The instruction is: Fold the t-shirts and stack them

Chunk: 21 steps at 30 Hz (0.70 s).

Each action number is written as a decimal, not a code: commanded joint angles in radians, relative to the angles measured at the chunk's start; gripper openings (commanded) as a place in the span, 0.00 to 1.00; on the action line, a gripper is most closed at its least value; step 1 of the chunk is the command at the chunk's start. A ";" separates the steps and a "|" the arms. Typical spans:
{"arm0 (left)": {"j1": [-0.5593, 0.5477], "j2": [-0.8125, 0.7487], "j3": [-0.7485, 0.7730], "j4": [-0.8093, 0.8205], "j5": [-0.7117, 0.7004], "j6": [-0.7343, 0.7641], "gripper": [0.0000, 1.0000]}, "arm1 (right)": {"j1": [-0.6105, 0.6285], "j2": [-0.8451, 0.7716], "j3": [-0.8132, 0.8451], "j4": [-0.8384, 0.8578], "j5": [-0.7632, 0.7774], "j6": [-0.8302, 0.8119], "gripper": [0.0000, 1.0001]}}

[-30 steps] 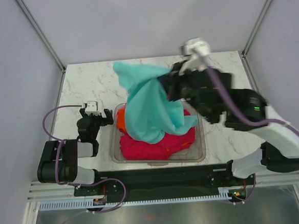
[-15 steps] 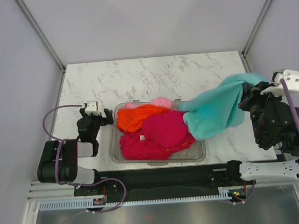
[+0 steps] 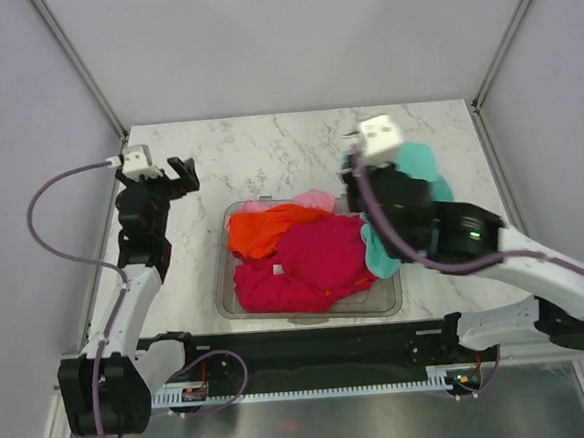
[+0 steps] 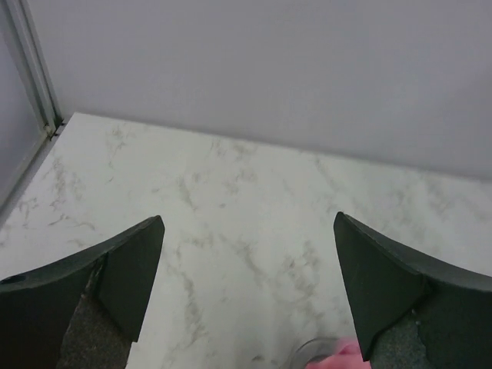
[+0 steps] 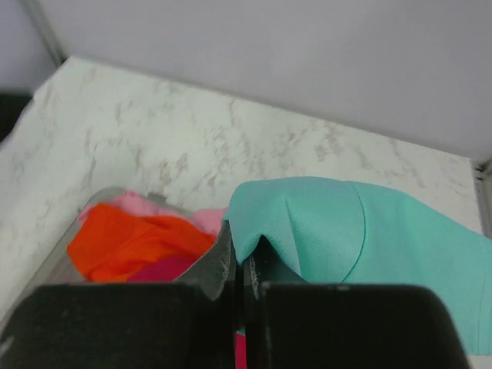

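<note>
The teal t-shirt (image 3: 420,162) hangs from my right gripper (image 3: 357,170) over the table at the bin's back right corner, with a fold trailing into the bin (image 3: 379,255). In the right wrist view the right gripper (image 5: 240,240) is shut on an edge of the teal t-shirt (image 5: 369,238). The orange t-shirt (image 3: 268,231), the magenta-red t-shirt (image 3: 315,262) and the light pink t-shirt (image 3: 316,199) lie crumpled in the clear bin (image 3: 309,316). My left gripper (image 3: 174,173) is raised left of the bin, open and empty (image 4: 250,254).
The clear plastic bin stands at the table's near middle. A metal frame post (image 4: 34,69) rises at the back left corner, and walls close in the table. The bin's rim (image 4: 307,354) and a bit of pink cloth (image 4: 342,355) show below the left gripper.
My right arm swung the teal t-shirt out of the bin to the far right, then back toward the bin's back right corner. My left arm rose from its rest and reached toward the back left.
</note>
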<state>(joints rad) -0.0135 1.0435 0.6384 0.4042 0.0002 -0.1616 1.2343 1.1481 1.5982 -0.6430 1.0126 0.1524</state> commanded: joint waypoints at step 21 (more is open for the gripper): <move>-0.025 -0.053 0.118 -0.935 0.199 -0.265 0.86 | -1.408 0.260 0.522 -0.228 -0.584 0.121 0.00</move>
<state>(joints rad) -0.0078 0.9718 0.8028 -0.4686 0.1825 -0.4320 -0.1680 1.3735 2.1826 -0.8513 0.3962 0.2756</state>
